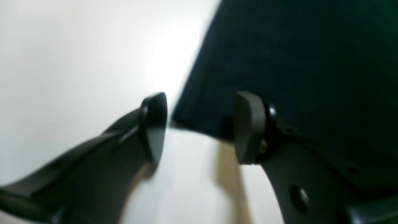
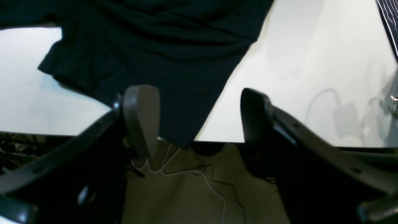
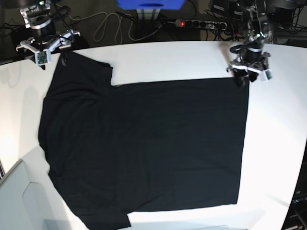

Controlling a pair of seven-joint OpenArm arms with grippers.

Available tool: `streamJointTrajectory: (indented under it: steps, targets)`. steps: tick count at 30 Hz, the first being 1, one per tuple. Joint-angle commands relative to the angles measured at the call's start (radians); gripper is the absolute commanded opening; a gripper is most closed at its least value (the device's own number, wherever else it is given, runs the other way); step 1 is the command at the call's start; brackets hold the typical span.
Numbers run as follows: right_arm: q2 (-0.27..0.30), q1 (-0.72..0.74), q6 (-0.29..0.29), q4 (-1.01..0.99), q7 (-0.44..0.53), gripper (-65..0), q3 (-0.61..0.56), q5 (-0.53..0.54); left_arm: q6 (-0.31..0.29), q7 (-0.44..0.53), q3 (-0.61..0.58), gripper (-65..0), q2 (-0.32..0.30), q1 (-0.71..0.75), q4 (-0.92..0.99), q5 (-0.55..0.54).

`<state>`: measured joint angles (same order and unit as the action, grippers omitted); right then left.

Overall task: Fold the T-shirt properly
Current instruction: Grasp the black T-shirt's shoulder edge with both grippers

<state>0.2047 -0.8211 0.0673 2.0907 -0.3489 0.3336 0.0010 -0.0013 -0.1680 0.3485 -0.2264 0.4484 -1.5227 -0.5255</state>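
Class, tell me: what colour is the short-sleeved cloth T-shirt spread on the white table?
Plain black on the visible side; the T-shirt shows best in the base view.

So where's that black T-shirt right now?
In the base view, the T-shirt lies spread on the white table, between the two arms' grippers, one corner near each.

Bare white tabletop (image 3: 276, 134) gives passage beside the shirt's (image 3: 144, 129) straight edge.

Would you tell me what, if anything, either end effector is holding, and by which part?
Nothing is held: the left end effector stands open around the T-shirt's corner, the right one open too.
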Motion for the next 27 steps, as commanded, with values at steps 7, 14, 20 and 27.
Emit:
streamJointTrajectory:
  steps: [7,14,20,27]
  targets:
    - [0.008,0.009,0.009,0.017,0.020,-27.3,0.006,-0.002,-0.001,0.009,0.005,-32.5,-0.006,-0.013,0.018,-0.005]
    - [0.008,0.030,0.010,0.012,0.015,-27.4,0.006,-0.003,-0.001,0.008,0.004,-41.3,-0.006,-0.013,0.018,-0.005]
    - [0.009,0.069,0.010,-0.045,0.015,-27.2,0.008,-0.003,-0.001,0.008,-0.022,-57.3,-0.011,-0.013,0.041,-0.005]
    - [0.011,0.168,0.012,-0.246,0.015,-26.7,0.057,-0.003,-0.001,0.008,-0.021,-65.0,-0.009,-0.026,0.075,-0.005]
